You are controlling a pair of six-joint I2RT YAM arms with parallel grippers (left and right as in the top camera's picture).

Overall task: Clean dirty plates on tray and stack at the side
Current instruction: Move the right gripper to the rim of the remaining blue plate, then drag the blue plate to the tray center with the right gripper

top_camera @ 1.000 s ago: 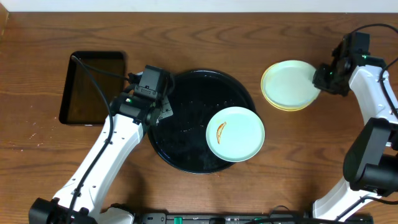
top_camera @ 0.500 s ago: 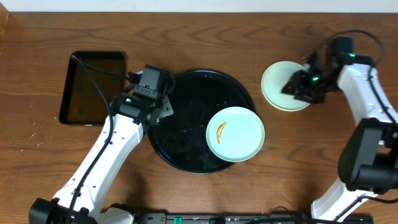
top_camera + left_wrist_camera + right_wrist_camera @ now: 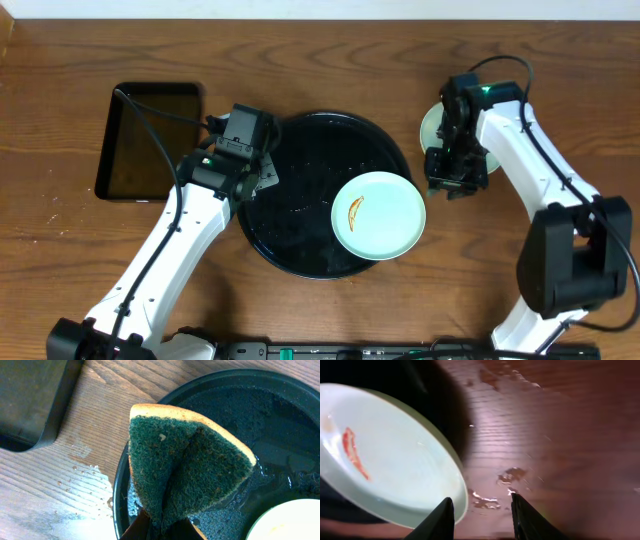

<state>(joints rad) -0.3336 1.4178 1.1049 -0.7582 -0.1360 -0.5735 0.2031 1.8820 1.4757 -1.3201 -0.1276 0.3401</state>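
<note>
1 pale mint-blue round plate (image 3: 378, 215) with an orange-brown smear (image 3: 354, 210) lies on the large round black tray (image 3: 300, 150), on the side nearer the table's right edge. The right gripper (image 3: 481, 499) hangs just beside the plate, fingers spread. The left gripper (image 3: 160, 530) pinches a folded green-and-yellow sponge (image 3: 185, 470) over the tray's left rim.

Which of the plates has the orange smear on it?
The pale mint plate on the round black tray, at its right edge. The other plates are stacked on the table, mostly hidden under the right arm.

Even light, right wrist perhaps blurred
</note>
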